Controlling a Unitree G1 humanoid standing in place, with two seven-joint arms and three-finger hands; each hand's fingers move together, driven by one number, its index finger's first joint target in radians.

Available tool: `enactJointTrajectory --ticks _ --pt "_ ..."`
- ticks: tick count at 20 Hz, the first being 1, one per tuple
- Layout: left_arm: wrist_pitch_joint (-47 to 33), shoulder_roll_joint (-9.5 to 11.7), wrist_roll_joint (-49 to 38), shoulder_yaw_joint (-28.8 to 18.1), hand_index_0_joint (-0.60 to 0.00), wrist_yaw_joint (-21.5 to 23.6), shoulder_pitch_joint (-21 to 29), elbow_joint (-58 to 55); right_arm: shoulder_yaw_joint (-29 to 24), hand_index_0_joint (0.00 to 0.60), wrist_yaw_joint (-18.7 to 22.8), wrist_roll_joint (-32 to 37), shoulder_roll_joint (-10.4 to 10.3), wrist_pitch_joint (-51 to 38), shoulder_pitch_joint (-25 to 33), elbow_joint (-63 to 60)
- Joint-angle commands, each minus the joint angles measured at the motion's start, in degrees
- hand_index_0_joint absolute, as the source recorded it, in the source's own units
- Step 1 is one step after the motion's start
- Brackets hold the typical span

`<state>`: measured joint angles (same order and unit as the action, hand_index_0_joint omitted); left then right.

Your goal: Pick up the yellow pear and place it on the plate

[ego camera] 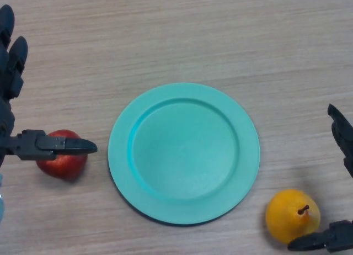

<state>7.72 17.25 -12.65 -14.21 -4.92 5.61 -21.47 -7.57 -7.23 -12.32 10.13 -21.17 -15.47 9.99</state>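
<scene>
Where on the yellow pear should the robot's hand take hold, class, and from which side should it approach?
Grip the yellow pear round its wide body, below the stem, coming from the right, where the open right hand is already beside it. The stem points up and is probably too thin to hold.

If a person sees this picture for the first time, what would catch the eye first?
Most likely the large teal plate lying empty at the centre of the wooden table. Next, the yellow pear at the lower right, next to the open right hand, and a red fruit to the plate's left, partly behind the thumb of the open left hand.
</scene>
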Motion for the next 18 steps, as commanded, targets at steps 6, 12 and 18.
enactJointTrajectory --ticks 6,12,18 --pt "-10.4 2.6 3.0 -2.1 0.000 1.9 1.6 -2.0 1.9 0.000 11.7 -0.6 0.8 -11.7 -0.6 -4.0" --pt "-10.8 2.8 2.8 -2.2 0.000 2.3 2.0 -1.2 6.9 0.000 13.6 1.2 0.9 -11.0 -0.3 -8.7" --pt "-10.5 2.9 2.5 -2.1 0.000 2.4 2.1 -0.6 9.0 0.250 13.8 1.7 1.1 -5.7 0.5 -10.3"
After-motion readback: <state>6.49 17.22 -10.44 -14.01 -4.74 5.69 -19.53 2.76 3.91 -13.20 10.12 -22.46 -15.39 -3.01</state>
